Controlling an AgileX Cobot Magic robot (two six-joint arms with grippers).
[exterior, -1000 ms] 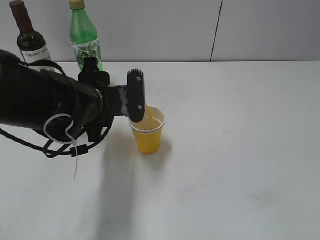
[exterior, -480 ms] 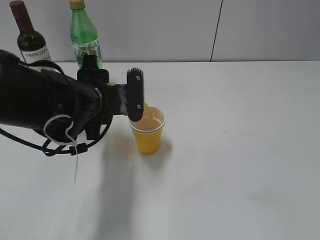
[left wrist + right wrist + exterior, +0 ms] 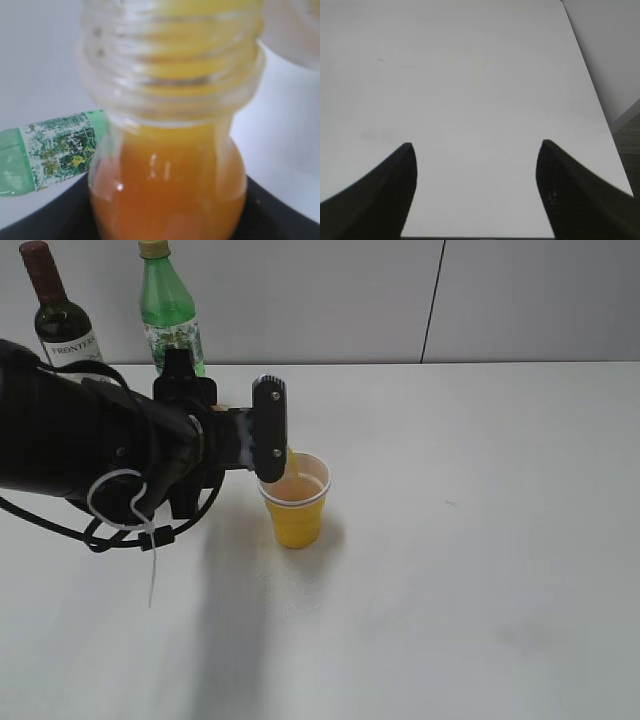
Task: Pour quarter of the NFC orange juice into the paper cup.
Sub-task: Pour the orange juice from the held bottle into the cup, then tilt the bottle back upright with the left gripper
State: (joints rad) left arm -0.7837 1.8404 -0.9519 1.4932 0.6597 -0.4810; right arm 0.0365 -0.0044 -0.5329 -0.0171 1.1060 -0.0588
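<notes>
Yellow paper cup (image 3: 296,506) holding orange liquid, small clear plastic juice bottle (image 3: 167,150) tipped over its rim, clamped in left gripper (image 3: 268,440), right gripper (image 3: 476,187) spread wide, holding nothing, above white table (image 3: 470,75).

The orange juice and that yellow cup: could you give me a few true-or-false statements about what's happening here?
1. The NFC orange juice is tipped over the paper cup by the left gripper. True.
2. The paper cup is empty. False: orange liquid shows inside it.
3. The right gripper holds the green bottle. False: its fingers are spread over bare table.
4. The wine bottle stands upright at the back left. True.
5. The juice bottle still has its cap on. False: its threaded neck is open.
</notes>
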